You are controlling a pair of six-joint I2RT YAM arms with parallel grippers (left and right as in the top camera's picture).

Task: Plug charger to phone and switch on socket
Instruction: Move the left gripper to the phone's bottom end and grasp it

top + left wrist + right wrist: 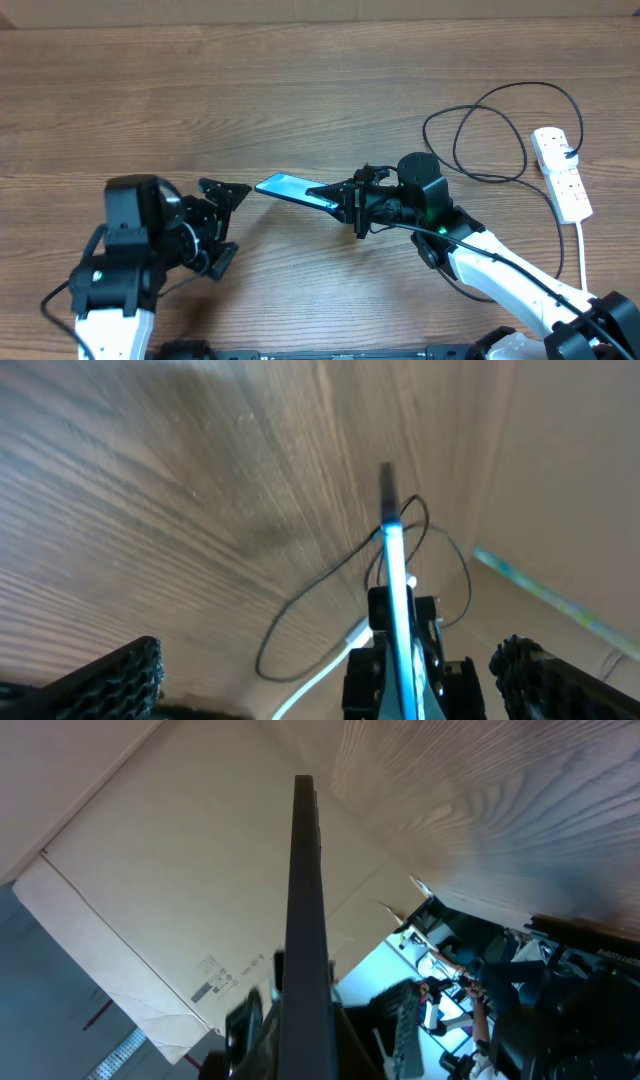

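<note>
The phone [288,187] shows a light blue screen and hangs tilted above the table. My right gripper [342,202] is shut on its right end. In the right wrist view the phone [304,890] is a dark edge between the fingers [300,1025]. My left gripper [230,220] is open and empty just left of the phone's free end. The left wrist view sees the phone [392,555] edge-on between its spread fingers [330,660]. The charger [500,130] lies in black loops at the right, one end at the socket [562,175]. Its small tip is not visible.
The socket's thick white cord [582,250] runs toward the front edge at the right. It also shows in the left wrist view [318,682], beside a black cable loop [300,625]. A cardboard wall [150,870] stands at the table's far side.
</note>
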